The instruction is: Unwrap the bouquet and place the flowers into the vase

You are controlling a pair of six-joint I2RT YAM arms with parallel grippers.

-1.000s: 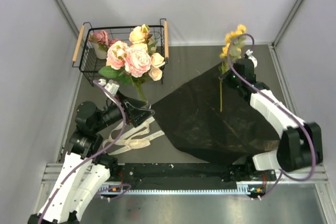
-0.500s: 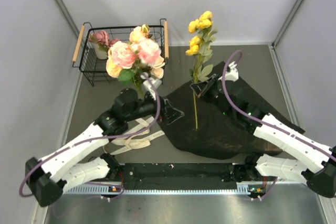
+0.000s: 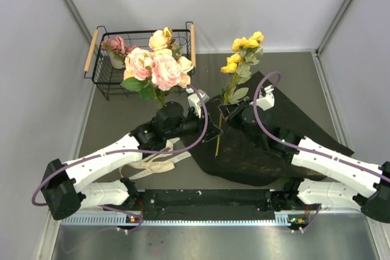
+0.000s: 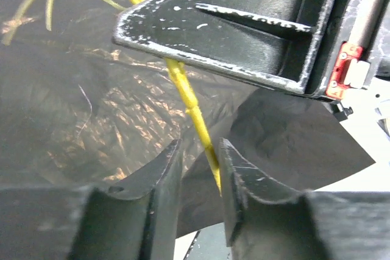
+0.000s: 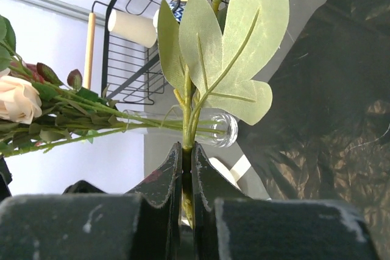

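A yellow-bloomed flower stands upright, its green stem pinched in my shut right gripper over the left edge of the black wrapping paper. My left gripper has reached in just below it. In the left wrist view its jaws stand apart around the stem's yellow lower end, which rests against one finger, with a gap to the other. Pink and peach flowers stand in the clear vase; in the top view the left arm hides the vase.
A black wire basket with wooden handles sits at the back left, holding a potted pink flower and a paper cup. The cream ribbon lies loose beside the paper's left edge.
The right gripper has carried the yellow flower from the back right to the middle. The left arm has swung right from beside the vase to under it, and its jaws have narrowed round the stem.
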